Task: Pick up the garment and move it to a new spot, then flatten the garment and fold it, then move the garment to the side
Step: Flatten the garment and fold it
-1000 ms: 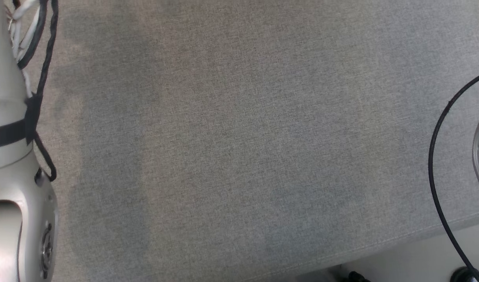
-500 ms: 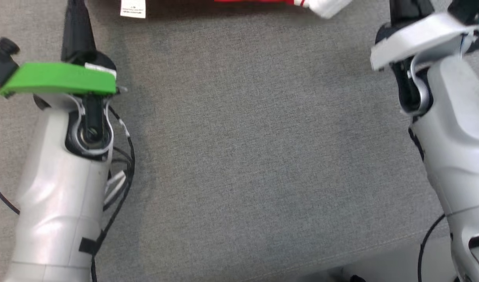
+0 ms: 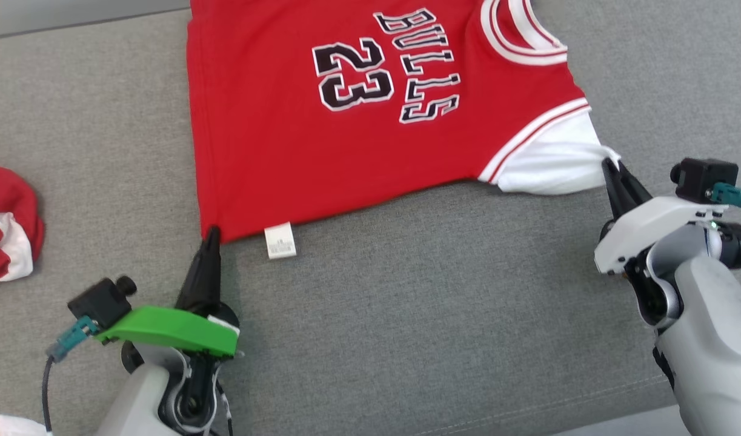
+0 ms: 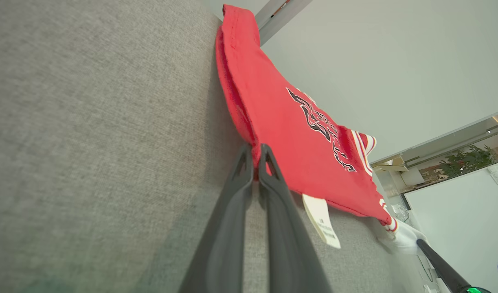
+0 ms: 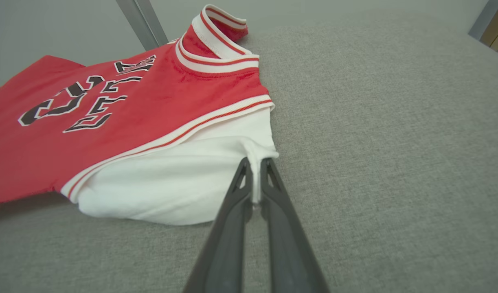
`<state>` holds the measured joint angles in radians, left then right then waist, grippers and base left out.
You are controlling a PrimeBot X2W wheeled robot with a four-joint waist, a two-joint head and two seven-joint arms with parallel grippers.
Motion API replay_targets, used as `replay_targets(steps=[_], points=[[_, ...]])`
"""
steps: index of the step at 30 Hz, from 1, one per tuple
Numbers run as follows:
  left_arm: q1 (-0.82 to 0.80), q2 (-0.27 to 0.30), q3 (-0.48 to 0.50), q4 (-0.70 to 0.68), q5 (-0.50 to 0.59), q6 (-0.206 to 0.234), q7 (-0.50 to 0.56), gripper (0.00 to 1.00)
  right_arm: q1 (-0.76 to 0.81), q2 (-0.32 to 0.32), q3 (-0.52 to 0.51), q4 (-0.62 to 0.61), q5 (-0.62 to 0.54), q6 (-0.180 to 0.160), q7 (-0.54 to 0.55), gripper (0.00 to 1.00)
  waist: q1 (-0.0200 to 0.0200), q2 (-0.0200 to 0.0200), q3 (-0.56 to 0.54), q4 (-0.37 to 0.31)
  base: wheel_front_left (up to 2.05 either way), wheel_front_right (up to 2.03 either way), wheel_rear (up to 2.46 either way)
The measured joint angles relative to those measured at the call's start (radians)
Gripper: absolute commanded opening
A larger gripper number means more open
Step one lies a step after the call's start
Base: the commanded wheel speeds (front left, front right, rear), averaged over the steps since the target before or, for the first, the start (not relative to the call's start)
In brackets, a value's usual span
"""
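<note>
Red jersey (image 3: 346, 121) spread flat on the grey cushion (image 3: 406, 327), and you've got it pinched at two corners.
Head view: number and lettering face up, your left gripper (image 3: 211, 235) is clamped on the near hem corner just beside the white label (image 3: 280, 240), your right gripper (image 3: 610, 163) has the white sleeve (image 3: 552, 166), and a bunched red-and-white garment (image 3: 6, 224) sits well off to your left. Left wrist view: jaws pressed together on the red hem, label hanging just beside them. Right wrist view: jaws closed on a pinch of the sleeve's edge, the striped collar (image 5: 216, 40) beyond.
</note>
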<state>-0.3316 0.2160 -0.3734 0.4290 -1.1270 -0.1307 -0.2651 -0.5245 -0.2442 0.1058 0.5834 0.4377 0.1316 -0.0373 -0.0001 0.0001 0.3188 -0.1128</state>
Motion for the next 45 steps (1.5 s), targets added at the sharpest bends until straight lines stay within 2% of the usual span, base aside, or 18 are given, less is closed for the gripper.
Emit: replay_targets(steps=[5, 10, 16, 25, 28, 34, 40, 45], points=[[0.111, -0.004, -0.029, -0.005, 0.023, 0.0, 0.0, 0.0, 0.138, 0.04, -0.105, -0.09, -0.071, 0.0, 0.115, 0.0, 0.0, 0.0, -0.063, 0.027, 0.0, 0.0, 0.0], [0.198, 0.004, -0.053, -0.004, 0.054, 0.0, 0.001, 0.0, 0.265, 0.105, -0.195, -0.238, -0.153, 0.0, 0.251, 0.0, 0.0, 0.0, -0.114, 0.053, 0.0, 0.0, 0.0], [0.236, 0.018, -0.079, 0.011, 0.106, 0.005, 0.001, 0.0, 0.435, 0.159, -0.277, -0.463, -0.226, 0.0, 0.49, 0.0, 0.0, -0.0001, -0.153, 0.089, 0.0, 0.0, 0.0], [0.239, 0.031, -0.077, -0.006, 0.142, 0.035, 0.001, 0.0, 0.608, 0.193, -0.274, -0.74, -0.206, 0.0, 0.807, 0.0, 0.0, 0.0, -0.17, 0.099, 0.0, 0.0, 0.0], [0.241, 0.046, -0.088, -0.015, 0.151, 0.053, 0.027, 0.0, 0.623, 0.194, -0.281, -0.79, -0.203, 0.0, 0.831, 0.0, 0.0, -0.0001, -0.169, 0.09, 0.0, 0.0, 0.0], [0.265, 0.083, -0.09, -0.062, 0.17, 0.104, 0.058, 0.0, 0.645, 0.195, -0.283, -0.813, -0.184, 0.0, 0.872, 0.0, 0.0, 0.0, -0.159, 0.083, 0.0, 0.0, 0.0], [0.263, 0.089, -0.058, -0.161, 0.16, 0.127, 0.054, 0.0, 0.593, 0.195, -0.258, -0.831, -0.166, 0.0, 0.813, 0.0, 0.0, 0.0, -0.149, 0.079, 0.0, 0.0, 0.0], [0.212, 0.089, -0.065, -0.231, 0.141, 0.14, 0.118, 0.0, 0.493, 0.176, -0.214, -0.833, -0.198, 0.0, 0.774, 0.0, 0.0, -0.0001, -0.147, 0.078, 0.0, 0.0, 0.0]])
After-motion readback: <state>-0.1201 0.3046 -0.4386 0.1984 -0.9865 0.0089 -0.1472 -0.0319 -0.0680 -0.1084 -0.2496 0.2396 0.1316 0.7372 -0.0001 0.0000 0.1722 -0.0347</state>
